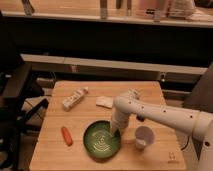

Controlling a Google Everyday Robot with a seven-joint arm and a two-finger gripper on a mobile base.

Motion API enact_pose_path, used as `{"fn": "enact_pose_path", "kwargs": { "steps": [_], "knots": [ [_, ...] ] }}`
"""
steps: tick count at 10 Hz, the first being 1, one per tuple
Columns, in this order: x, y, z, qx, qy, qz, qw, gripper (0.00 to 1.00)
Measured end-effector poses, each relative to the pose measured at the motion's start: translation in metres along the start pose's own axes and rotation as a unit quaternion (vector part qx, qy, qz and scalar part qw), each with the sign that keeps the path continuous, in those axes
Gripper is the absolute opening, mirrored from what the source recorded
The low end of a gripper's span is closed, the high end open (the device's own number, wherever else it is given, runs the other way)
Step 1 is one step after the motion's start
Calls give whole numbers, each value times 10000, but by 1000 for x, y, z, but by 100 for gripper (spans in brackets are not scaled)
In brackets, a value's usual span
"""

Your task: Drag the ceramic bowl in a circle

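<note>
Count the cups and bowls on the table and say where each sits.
2. The ceramic bowl sits front centre on the table, the gripper at its right inner side. The white cup stands just right of the bowl. The arm could hide more.

A wooden table [50, 146] stands in dim, warm light. Behind its far edge a pale ledge [100, 64] crosses a dark wall [100, 40].

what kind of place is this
Likely an office or lab test space: a wooden table with a green bowl, carrot and white cup, a dark office chair beside it, and the robot's gripper at the bowl's right edge.
</note>
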Motion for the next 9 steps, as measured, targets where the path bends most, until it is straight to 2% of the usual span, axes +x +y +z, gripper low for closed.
{"fn": "enact_pose_path", "kwargs": {
  "steps": [3,6,9],
  "knots": [
    [10,-26,0,-53,19,-92,9999,0],
    [25,-29,-5,-44,68,-57,10000,0],
    [29,-47,-6,-79,85,-97,9999,0]
  ]
}}
